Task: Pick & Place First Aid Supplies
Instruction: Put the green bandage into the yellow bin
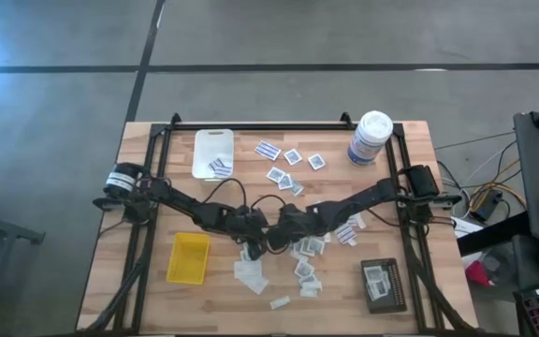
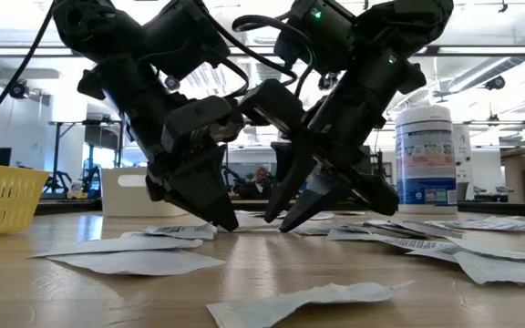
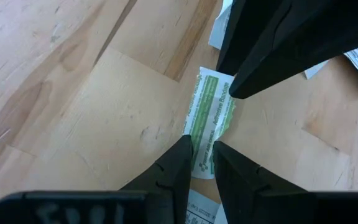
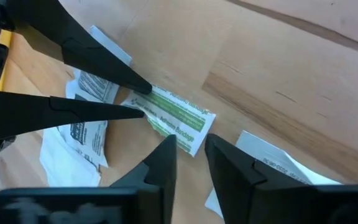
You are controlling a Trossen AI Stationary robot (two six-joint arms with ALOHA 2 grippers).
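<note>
I have both arms folded in to the middle of the worktop [image 1: 419,140], where their claws meet tip to tip over one green-and-white bandage strip [image 3: 209,124]. The left claw [image 3: 202,151] has its fingers a narrow gap apart, straddling one end of the strip; whether they pinch it I cannot tell. The right claw [image 4: 190,146] stands at the opposite end, its fingers likewise slightly apart with the strip's corner in the gap, and I cannot tell if it grips.

I judge that the two claws face each other because the strip lies flat on the wood: one end is steadied so the other can be worked up off the surface.

The remaining first aid supplies [image 1: 302,267] lie scattered from the worktop's centre toward its near edge, with a smaller group [image 1: 288,168] nearer the far edge.

The sorting trays stand apart so that each kind has its own destination:
- the white tray [image 1: 213,150] toward the far left corner, with a packet or two already in it
- the yellow tray [image 1: 187,257] near the left edge, apparently holding nothing
- the black tray [image 1: 382,283] toward the near right corner, holding pale packets

A white canister [image 1: 371,138] stands at the far right.
</note>
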